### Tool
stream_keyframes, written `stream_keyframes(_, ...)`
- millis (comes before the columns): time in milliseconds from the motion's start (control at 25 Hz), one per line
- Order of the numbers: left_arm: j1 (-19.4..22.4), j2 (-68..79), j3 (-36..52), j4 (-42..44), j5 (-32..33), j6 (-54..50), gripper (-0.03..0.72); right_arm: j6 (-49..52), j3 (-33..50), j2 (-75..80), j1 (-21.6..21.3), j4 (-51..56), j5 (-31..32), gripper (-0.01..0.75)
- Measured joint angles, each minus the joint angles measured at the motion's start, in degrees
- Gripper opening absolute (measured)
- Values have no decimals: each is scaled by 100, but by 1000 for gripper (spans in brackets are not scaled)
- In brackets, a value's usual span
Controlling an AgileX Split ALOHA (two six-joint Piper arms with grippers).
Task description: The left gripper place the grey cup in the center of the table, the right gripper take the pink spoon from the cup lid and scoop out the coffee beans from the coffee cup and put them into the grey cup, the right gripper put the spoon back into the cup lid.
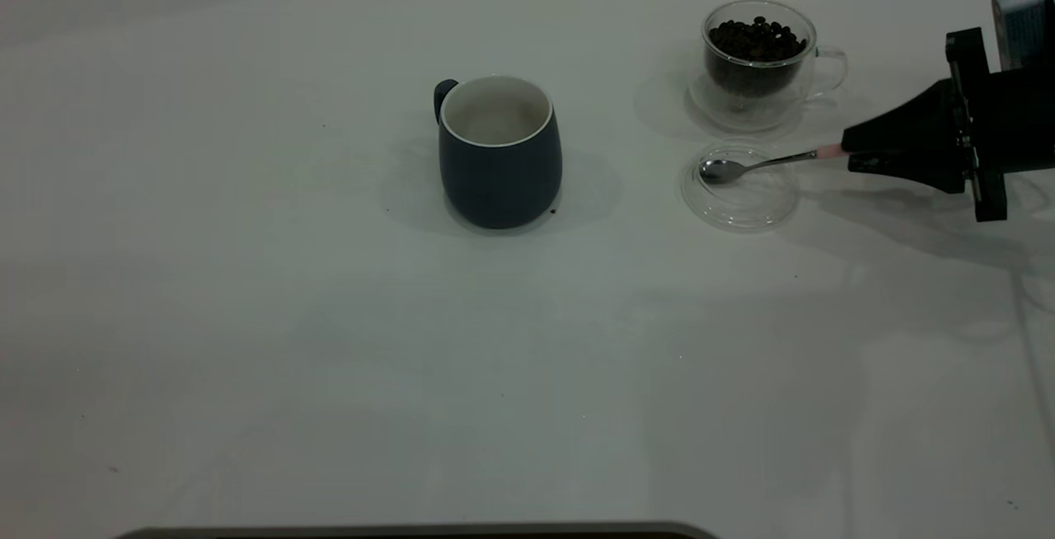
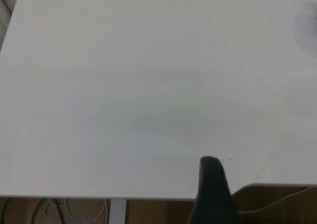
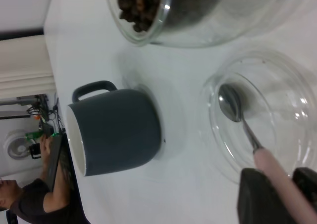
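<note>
**Exterior view: spoon being let go, bowl in the lid**

Exterior view shows the right gripper (image 1: 849, 153) reaching in from the table's (image 1: 247, 316) right edge, its black jaws opening around the pale handle end of the pink spoon (image 1: 754, 166). The spoon's long axis runs away from the claw toward the table's middle, its silver bowl resting inside the cup lid (image 1: 740, 190). The right wrist view confirms it: the fingers (image 3: 260, 196) flank the pink handle, with the bowl low in the clear disc.

The coffee cup (image 1: 760, 61), heaped with coffee beans (image 1: 757, 38), stands just beyond the lid toward the far edge, but the spoon is being left in the lid, so the gripper probably withdraws next. The grey cup (image 1: 499, 152) sits upright near the centre, well apart from the lid, with bare tabletop between.

The left gripper (image 2: 214, 192) hangs over the left part of the table; it is open.
</note>
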Motion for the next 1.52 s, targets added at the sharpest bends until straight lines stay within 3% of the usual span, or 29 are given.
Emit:
stream_keyframes(240, 0, 0, 0, 0, 0, 0, 586, -25, 0, 0, 0, 36, 29, 500)
stream_keyframes(400, 0, 0, 0, 0, 0, 0, 586, 59, 0, 0, 0, -30, -12, 588)
stream_keyframes(640, 0, 0, 0, 0, 0, 0, 586, 241, 0, -12, -127, -343, -402, 591)
stream_keyframes(840, 0, 0, 0, 0, 0, 0, 586, 579, 0, -328, -510, -947, -667, 591)
stream_keyframes(960, 0, 0, 0, 0, 0, 5, 586, 1172, 0, -908, -780, -1720, -789, 591)
stream_keyframes(1120, 0, 0, 0, 0, 0, 11, 586, 2774, 6, -2101, -849, -3432, -889, 591)
stream_keyframes(1320, 0, 0, 0, 0, 0, 11, 586, 5118, 11, -3850, -210, -5693, -685, 591)
stream_keyframes(1520, 0, 0, 0, 0, 0, 11, 586, 6169, 124, -5312, 895, -7280, -80, 591)
